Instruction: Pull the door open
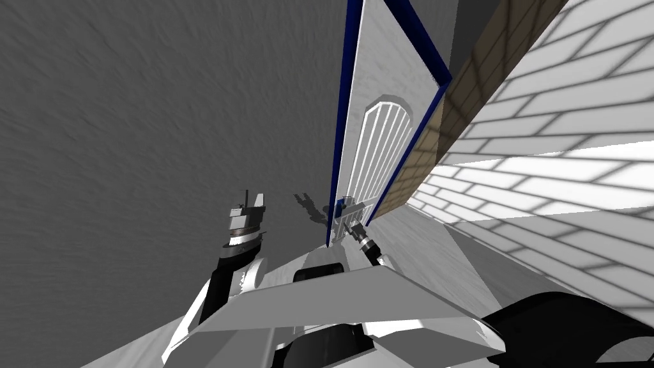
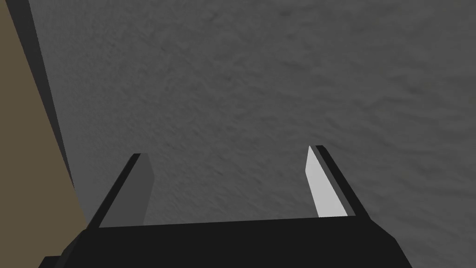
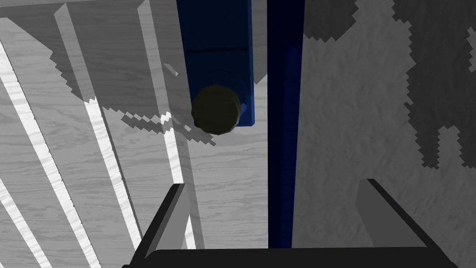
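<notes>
the white door with wood lines and raised bars [image 1: 377,83] is seen standing in its dark blue frame strip [image 3: 284,139], with a rough grey wall [image 1: 128,128] on one side and a pale brick wall [image 1: 562,160] on the other. no gap is seen between door and strip, so the door is judged to be shut.

a round, dark olive knob [image 3: 216,109] is fixed on a blue plate [image 3: 218,56] near the door's edge, just beside the strip. the knob is seen end-on, so its long way is judged to point out from the door, toward the right pincer [image 3: 274,184].

the right pincer is held close to the door, with its two fingers apart and nothing between them. the blue strip is straddled by the fingers: one is over the door, one over the grey wall. the knob is not yet between them. it lies ahead of the fingertips and off to the door side. so a move forward and a little toward the door is judged to be needed before the knob can be gripped.

the left pincer [image 1: 249,199] is held up by the grey wall, well apart from the door, with its fingers apart and empty. the right arm is plainly the nearer one.
</notes>
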Controlling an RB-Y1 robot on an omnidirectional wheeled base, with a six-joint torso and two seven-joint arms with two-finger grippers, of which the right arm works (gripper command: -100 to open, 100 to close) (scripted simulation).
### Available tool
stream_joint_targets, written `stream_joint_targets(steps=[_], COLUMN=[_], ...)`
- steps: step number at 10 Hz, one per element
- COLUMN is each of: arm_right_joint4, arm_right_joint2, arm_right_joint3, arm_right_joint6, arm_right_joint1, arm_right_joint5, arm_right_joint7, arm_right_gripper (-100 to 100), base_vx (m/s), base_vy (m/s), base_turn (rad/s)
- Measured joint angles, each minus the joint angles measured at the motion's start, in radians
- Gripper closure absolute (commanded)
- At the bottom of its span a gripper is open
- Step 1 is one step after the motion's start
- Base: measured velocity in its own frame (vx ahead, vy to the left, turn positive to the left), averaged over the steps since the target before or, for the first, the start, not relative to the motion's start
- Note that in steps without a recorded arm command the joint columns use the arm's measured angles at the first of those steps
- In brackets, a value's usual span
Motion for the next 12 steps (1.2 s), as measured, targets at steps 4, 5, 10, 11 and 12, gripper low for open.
stream_joint_targets(steps=[4, 5, 10, 11, 12], arm_right_joint4=[0.104, 0.130, 0.172, 0.170, 0.171], arm_right_joint2=[-0.064, -0.074, -0.105, -0.106, -0.106], arm_right_joint3=[-0.090, -0.111, -0.165, -0.166, -0.166], arm_right_joint6=[-0.017, -0.016, -0.024, -0.023, -0.023], arm_right_joint1=[-0.080, -0.102, -0.131, -0.132, -0.132], arm_right_joint5=[-0.058, -0.070, -0.105, -0.105, -0.104], arm_right_joint7=[-0.009, -0.011, -0.021, -0.020, -0.020], arm_right_gripper=[-100, -100, 100, 100, 100], base_vx=[0.120, 0.148, 0.068, -0.015, -0.010], base_vy=[0.080, 0.038, 0.003, -0.006, -0.002], base_turn=[0.157, 0.140, 0.044, 0.015, 0.002])
